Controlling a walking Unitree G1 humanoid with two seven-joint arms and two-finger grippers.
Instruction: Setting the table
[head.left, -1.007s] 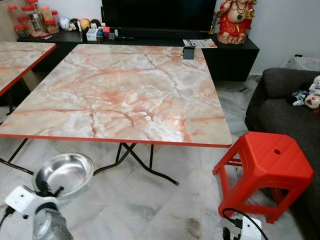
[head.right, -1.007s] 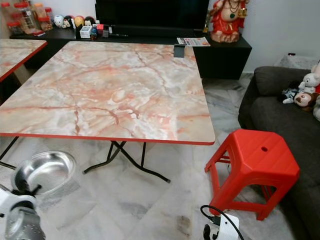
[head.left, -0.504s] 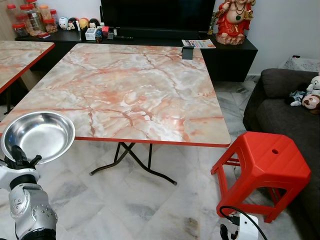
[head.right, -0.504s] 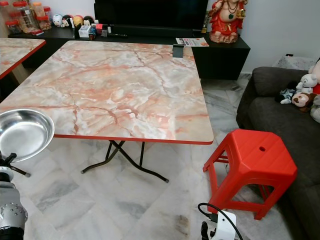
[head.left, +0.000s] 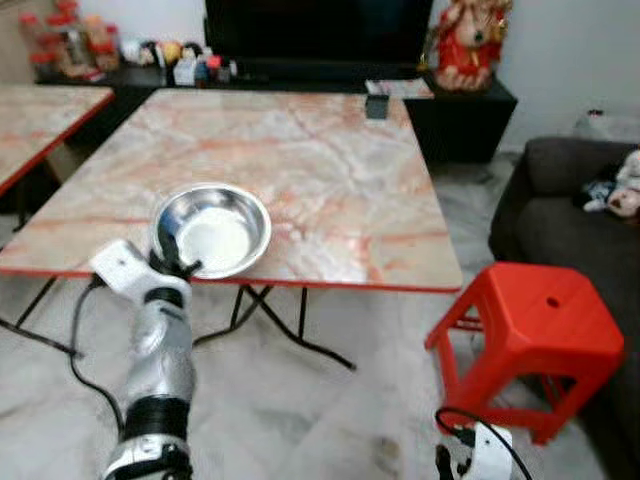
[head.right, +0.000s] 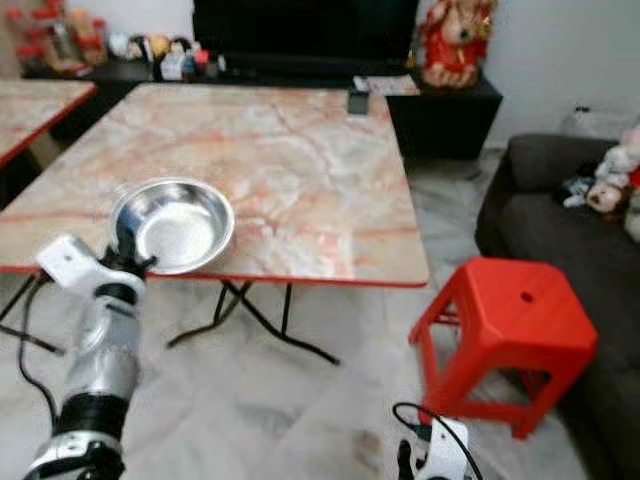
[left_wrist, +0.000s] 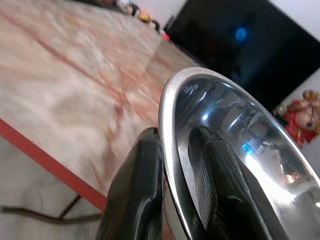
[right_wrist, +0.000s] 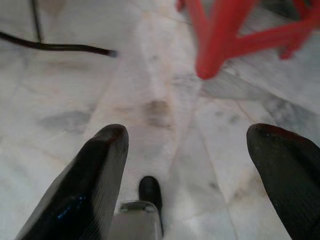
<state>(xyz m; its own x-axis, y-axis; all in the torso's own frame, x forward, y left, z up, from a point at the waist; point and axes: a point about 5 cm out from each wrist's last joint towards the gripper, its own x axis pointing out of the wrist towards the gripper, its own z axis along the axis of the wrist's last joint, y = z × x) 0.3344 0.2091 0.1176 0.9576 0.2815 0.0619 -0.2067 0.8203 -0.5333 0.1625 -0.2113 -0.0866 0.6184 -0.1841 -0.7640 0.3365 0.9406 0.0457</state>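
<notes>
Stainless steel bowl (head.left: 211, 231) sits above the near left edge of the marble-patterned folding table (head.left: 330, 170), its rim pinched between the two black fingers (left_wrist: 137, 195) of the left gripper (head.left: 172, 266). Low beside the red plastic stool (head.left: 530, 335), the right gripper (right_wrist: 192, 172) hangs over the marble floor (head.left: 300, 410) with its jaws spread wide and empty.

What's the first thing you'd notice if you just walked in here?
The shiny steel bowl, pinched by its rim in the left gripper over the near edge of the big marble-patterned table. Next, the bright red stool on the floor at the table's right, beside a dark sofa.
</notes>
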